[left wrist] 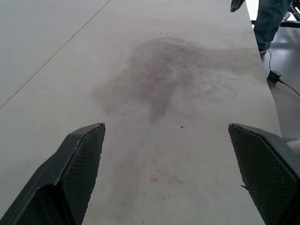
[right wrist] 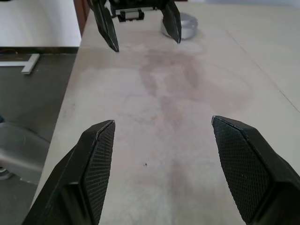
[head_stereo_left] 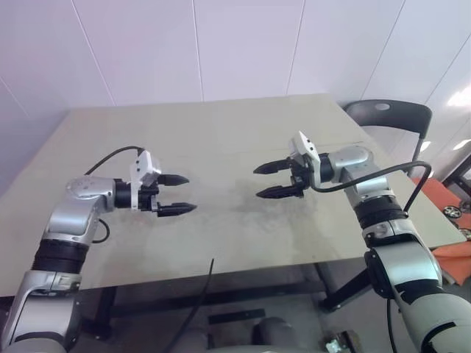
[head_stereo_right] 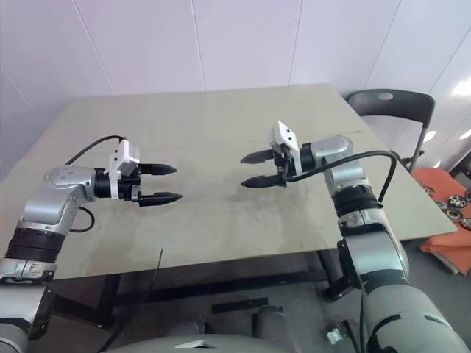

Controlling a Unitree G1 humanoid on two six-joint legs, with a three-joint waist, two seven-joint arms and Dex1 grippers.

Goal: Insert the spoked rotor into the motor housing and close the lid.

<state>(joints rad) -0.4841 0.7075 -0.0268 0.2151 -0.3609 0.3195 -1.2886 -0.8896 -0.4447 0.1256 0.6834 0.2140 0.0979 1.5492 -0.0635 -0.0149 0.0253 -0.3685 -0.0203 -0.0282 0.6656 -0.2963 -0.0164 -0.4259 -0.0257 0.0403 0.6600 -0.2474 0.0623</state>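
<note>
Both arms held out over the beige table (head_stereo_left: 221, 132), grippers pointing inward at one another across a bare stretch of top, well apart. Left gripper (head_stereo_left: 190, 193): two black fingers (left wrist: 82, 159) spread wide, nothing between them, clear of the surface. Right gripper (head_stereo_left: 257, 182): fingers (right wrist: 96, 159) likewise spread, pinching nothing, also above the table. Between the two grippers the tabletop carries a dark grey smudge (left wrist: 164, 70), worn or scuffed looking. The right wrist view looks straight across that smudge at the left gripper facing it, tips down and parted. Black chair (head_stereo_left: 388, 116) stands just beyond the table's far right corner. In the left wrist view, past the table's end, a person's leg (left wrist: 269, 18) in blue jeans and a small black plug with its cord (left wrist: 274, 76) on the floor
</note>
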